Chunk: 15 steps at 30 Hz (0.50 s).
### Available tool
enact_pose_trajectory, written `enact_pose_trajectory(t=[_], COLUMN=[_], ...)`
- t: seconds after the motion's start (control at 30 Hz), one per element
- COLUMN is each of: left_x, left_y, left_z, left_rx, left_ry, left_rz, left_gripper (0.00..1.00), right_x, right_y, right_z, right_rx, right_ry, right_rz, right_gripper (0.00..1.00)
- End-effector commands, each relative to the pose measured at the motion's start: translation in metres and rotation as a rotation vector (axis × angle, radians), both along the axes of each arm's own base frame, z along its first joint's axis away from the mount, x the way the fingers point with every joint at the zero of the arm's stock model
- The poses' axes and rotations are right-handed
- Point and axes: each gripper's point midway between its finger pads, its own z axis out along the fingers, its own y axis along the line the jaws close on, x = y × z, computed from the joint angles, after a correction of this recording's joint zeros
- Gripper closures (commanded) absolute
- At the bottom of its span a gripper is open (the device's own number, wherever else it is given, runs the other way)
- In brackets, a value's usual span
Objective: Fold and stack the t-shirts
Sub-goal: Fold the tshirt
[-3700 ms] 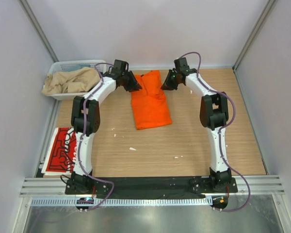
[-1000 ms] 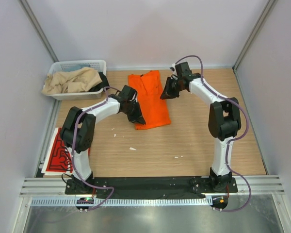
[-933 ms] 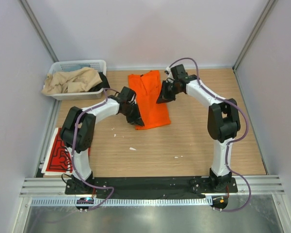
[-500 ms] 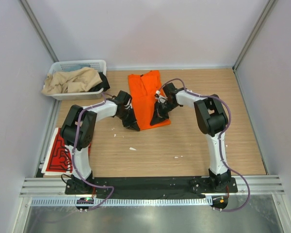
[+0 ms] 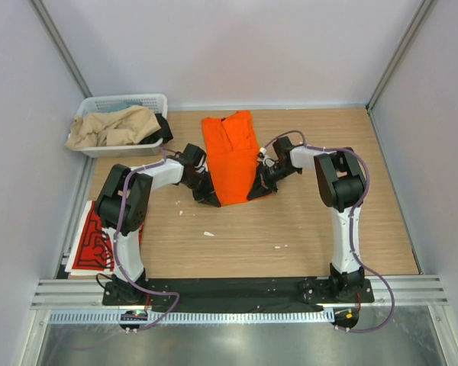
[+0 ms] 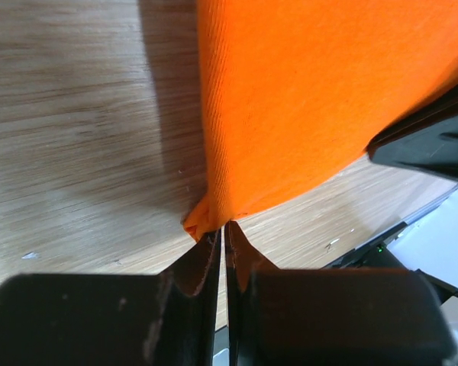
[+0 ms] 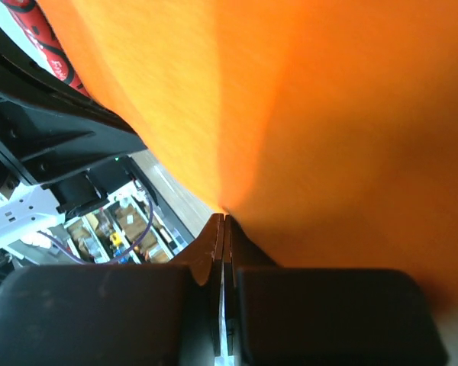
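Note:
The orange t-shirt (image 5: pixel 231 156) lies folded into a long strip at the back middle of the table. My left gripper (image 5: pixel 211 200) is at its near left corner, and in the left wrist view the left gripper (image 6: pixel 223 229) is shut on that orange corner (image 6: pixel 201 225). My right gripper (image 5: pixel 256 192) is at the near right corner; the right wrist view shows the right gripper (image 7: pixel 224 219) shut on the orange cloth (image 7: pixel 328 130), which fills that view. The red t-shirt (image 5: pixel 91 235) with white lettering lies flat at the front left, partly behind the left arm.
A white slatted basket (image 5: pixel 153 101) stands at the back left with a beige cloth (image 5: pixel 111 126) heaped in it. Small white specks (image 5: pixel 208 233) dot the wooden table. Grey walls close in both sides and the back.
The right gripper has come down from the shirt's far right side to its near right corner and shut. The left gripper has come down from the shirt's far left side to its near left corner and closed.

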Motion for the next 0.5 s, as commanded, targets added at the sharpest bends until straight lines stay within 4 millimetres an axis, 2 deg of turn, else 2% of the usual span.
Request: enact_pose_trajectory(t=[0.0,0.23,0.37,0.47], left_x=[-0.026,-0.036,-0.039,-0.041], left_y=[0.025,0.032,0.034,0.033], left_z=[-0.035,-0.038,-0.031,-0.019], left_rx=[0.123,0.139,0.137,0.123], left_ry=[0.074,0.08,0.066,0.052], left_rz=[-0.024,-0.036,-0.038,-0.036], left_gripper=[0.94,0.94,0.94,0.94], right_x=[0.005,0.004,0.007,0.005], right_y=[-0.024,-0.056,-0.083,-0.092], right_z=[0.0,0.002,0.005,0.016], right_rx=[-0.07,-0.095,-0.134,-0.154], right_ry=[-0.066,-0.056,-0.051,-0.061], right_rz=[-0.025,-0.089,-0.165,-0.193], right_gripper=[0.99,0.99,0.99,0.97])
